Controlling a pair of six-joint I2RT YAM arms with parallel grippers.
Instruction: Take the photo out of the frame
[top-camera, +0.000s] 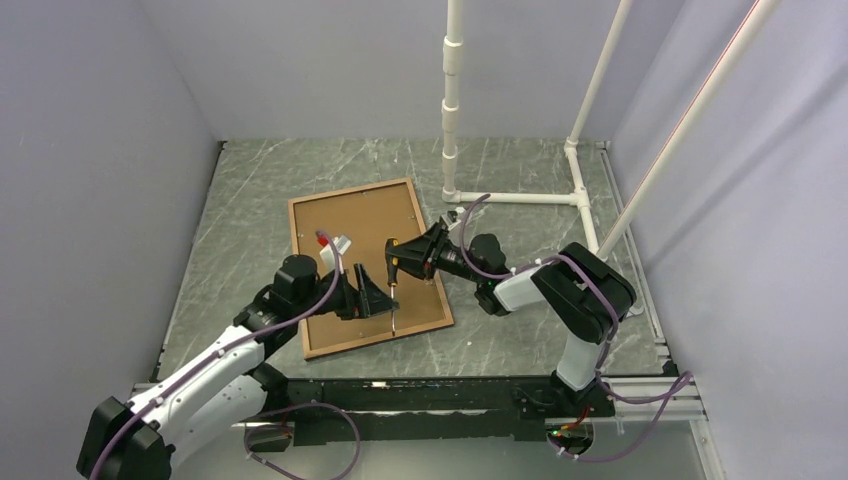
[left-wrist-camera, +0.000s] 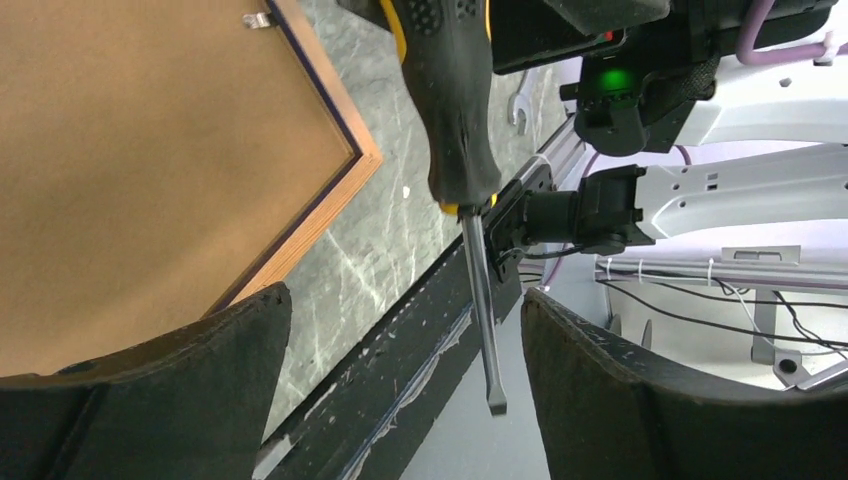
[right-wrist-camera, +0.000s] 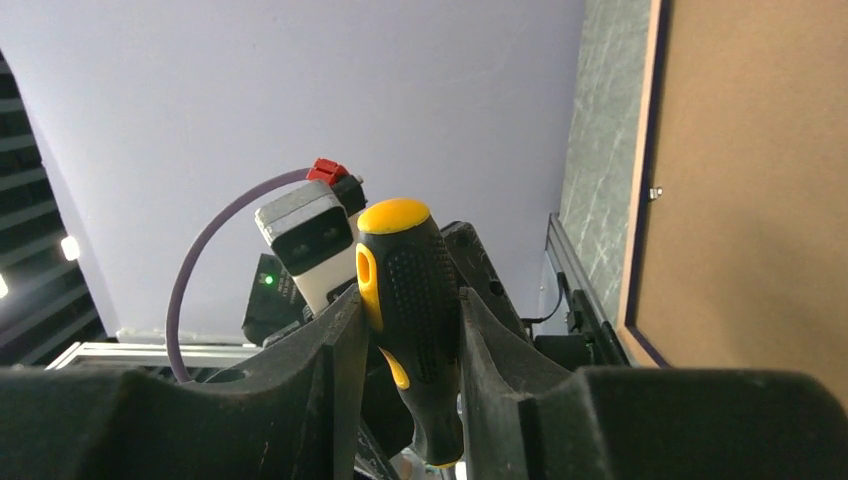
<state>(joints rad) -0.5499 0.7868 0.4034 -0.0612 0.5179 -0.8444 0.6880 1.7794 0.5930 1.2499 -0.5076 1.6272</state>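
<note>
From above, the frame (top-camera: 350, 196) lay face down mid-bench (top-camera: 250, 190), the photo (top-camera: 350, 245) inside it, brown back up. The right pincer (top-camera: 405, 258) was clamped on a screwdriver (top-camera: 393, 265) over the frame's right half, and the left pincer (top-camera: 378, 298) was just beside its shaft.

In the left wrist view, the left pincer (left-wrist-camera: 405, 310) stood wide apart, with the screwdriver (left-wrist-camera: 460, 100) shaft between the fingers (left-wrist-camera: 150, 400), touching neither. A corner of the frame (left-wrist-camera: 345, 135) lay to the left.

In the right wrist view, the right pincer (right-wrist-camera: 410, 330) gripped the black-and-yellow handle of the screwdriver (right-wrist-camera: 410, 270). The frame (right-wrist-camera: 640, 200) and photo (right-wrist-camera: 760, 180) lay to the right.
</note>
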